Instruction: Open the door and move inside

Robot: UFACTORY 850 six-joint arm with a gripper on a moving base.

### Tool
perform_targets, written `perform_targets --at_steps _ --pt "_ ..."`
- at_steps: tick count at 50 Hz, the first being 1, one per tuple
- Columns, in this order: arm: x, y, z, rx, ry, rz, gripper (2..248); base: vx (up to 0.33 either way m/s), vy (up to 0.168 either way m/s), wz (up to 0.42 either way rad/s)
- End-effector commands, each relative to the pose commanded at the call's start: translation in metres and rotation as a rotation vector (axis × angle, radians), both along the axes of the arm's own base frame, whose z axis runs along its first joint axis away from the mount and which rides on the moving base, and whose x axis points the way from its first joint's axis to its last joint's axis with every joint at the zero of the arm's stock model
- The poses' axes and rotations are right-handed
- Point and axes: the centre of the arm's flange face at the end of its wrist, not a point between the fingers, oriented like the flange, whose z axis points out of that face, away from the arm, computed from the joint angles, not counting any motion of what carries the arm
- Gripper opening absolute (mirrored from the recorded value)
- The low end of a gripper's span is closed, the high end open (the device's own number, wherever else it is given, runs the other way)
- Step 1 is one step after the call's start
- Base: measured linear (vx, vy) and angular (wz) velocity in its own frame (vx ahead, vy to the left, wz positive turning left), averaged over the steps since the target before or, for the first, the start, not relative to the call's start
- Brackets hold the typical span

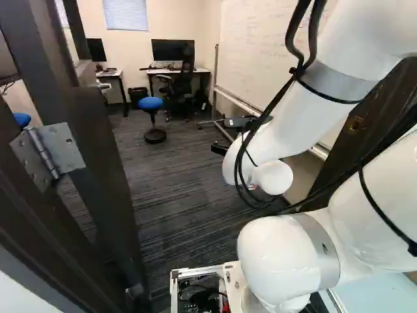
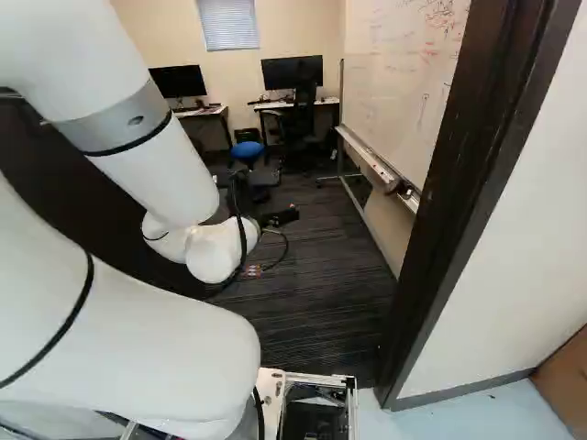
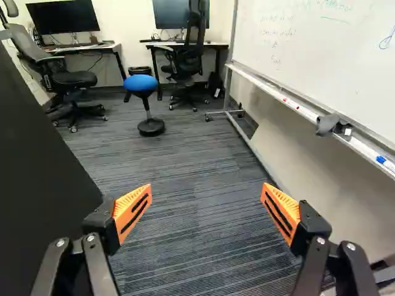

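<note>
Door (image 3: 34,185): open, its leaf standing into the room on your left side of the opening, the hinge (image 1: 55,155) showing in the left base view. You have the doorway clear enough to look through; the far jamb (image 2: 459,192) stands at the right of the right base view.

Gripper (image 3: 207,206): you hold it out ahead of the base (image 2: 316,408), over the carpet (image 3: 185,160), likely so the arm leads through without snagging the leaf. Fingers (image 3: 132,213) spread wide, orange pads well apart, nothing between them and no contact seen. No grip is called for now, in my judgement.

Beyond: whiteboard (image 3: 296,55) along the right wall, blue stool (image 3: 141,84) further in. Opening looks done; entry remains. Drive forward slowly; you risk clipping the jamb or leaf.
</note>
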Motion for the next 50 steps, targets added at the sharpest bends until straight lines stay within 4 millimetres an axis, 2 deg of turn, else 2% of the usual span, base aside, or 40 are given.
perform_targets --at_steps 50 --pt "0.0000 0.0000 0.0000 0.000 0.000 0.000 247 0.140 -0.002 -0.011"
